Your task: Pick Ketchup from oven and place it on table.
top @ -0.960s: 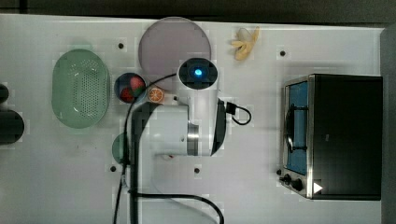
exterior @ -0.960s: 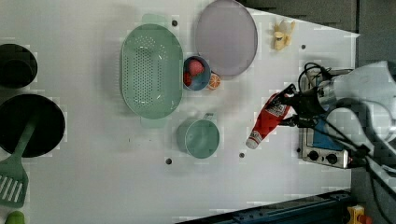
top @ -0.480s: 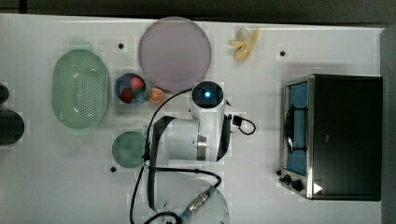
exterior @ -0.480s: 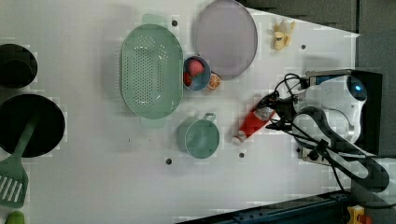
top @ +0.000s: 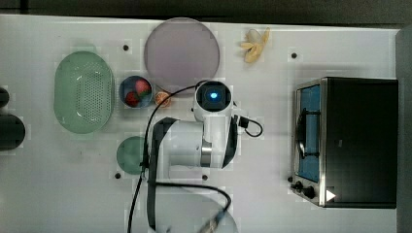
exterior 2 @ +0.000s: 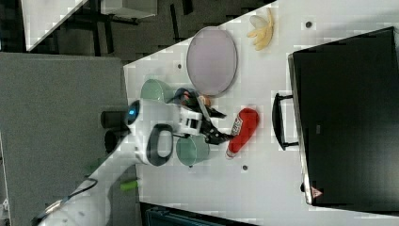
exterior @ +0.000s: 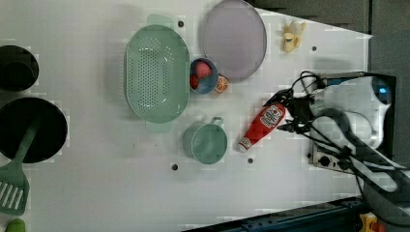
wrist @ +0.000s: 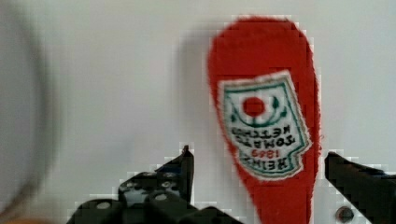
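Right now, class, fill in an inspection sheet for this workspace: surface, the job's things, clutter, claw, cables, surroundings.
Surface: white table with small dark holes.
Job's things: Ketchup lies flat on the table, cap toward the green cup; oven stands with door shut.
Clutter: green colander, purple plate, fruit bowl, banana peel, black pans and green spatula on the left view's left.
Claw: claw open, fingers either side of the bottle, not gripping.
Cables: black cable loops along the arm.
Surroundings: dark floor past the table edge.
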Controlling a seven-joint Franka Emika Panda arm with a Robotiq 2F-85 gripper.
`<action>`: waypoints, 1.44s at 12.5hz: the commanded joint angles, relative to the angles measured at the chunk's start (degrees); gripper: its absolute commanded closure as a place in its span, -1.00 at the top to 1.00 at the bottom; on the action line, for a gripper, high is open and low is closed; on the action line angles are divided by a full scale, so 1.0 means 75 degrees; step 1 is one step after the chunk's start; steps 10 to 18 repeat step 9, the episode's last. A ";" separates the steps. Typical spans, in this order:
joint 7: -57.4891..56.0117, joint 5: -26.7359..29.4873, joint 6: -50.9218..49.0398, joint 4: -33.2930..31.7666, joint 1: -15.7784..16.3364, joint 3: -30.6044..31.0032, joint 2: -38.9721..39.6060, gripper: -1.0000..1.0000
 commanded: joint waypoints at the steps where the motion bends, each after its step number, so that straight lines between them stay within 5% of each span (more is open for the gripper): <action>1: 0.0209 -0.0129 -0.0676 0.0951 -0.0047 -0.0203 -0.1391 1.00; 9: 0.0208 -0.0431 -0.5916 0.4487 -0.0069 -0.0245 -0.2310 1.00; 18: 0.0208 -0.0431 -0.5916 0.4487 -0.0069 -0.0245 -0.2310 1.00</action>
